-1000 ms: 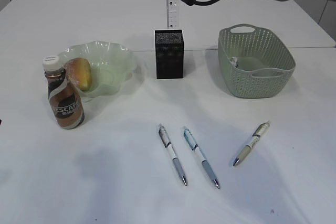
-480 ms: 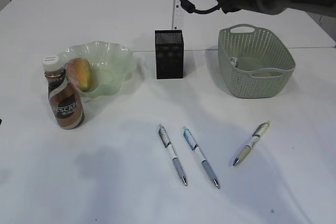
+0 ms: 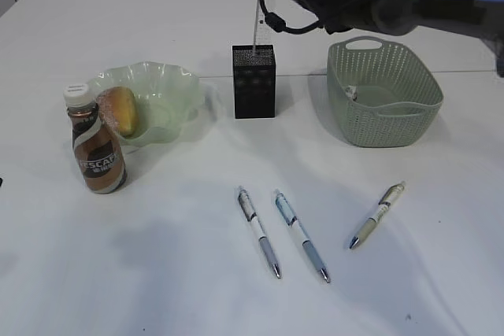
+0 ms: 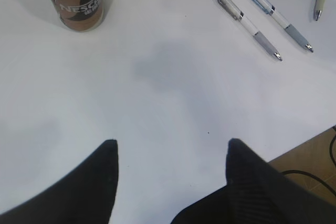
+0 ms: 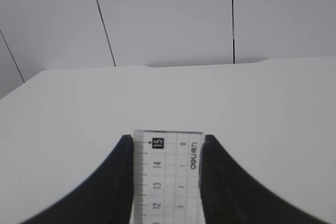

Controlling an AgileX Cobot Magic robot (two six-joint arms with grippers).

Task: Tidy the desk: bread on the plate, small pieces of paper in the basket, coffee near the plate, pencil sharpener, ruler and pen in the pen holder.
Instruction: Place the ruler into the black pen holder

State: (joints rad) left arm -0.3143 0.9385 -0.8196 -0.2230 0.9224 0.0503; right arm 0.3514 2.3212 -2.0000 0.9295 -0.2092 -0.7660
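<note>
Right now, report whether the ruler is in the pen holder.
Entering, not released: the ruler hangs upright into the pen holder, right gripper clamped on its top.

You see a white surface (image 3: pixel 157 273). Take the black pen holder (image 3: pixel 253 84) as landmark: left of it sit a green plate (image 3: pixel 169 96) and coffee bottle (image 3: pixel 96 143), right a basket (image 3: pixel 383 92), in front three pens (image 3: pixel 303 234).

**White room, white table**

I see a white table (image 3: pixel 157 289) under soft, even light with faint shadows. Behind it stands a pale wall (image 5: pixel 168 14) made of panels, divided by thin dark seams. At the table's edge, a brown floor (image 4: pixel 315 150) with a black cable (image 4: pixel 315 174) shows.
</note>
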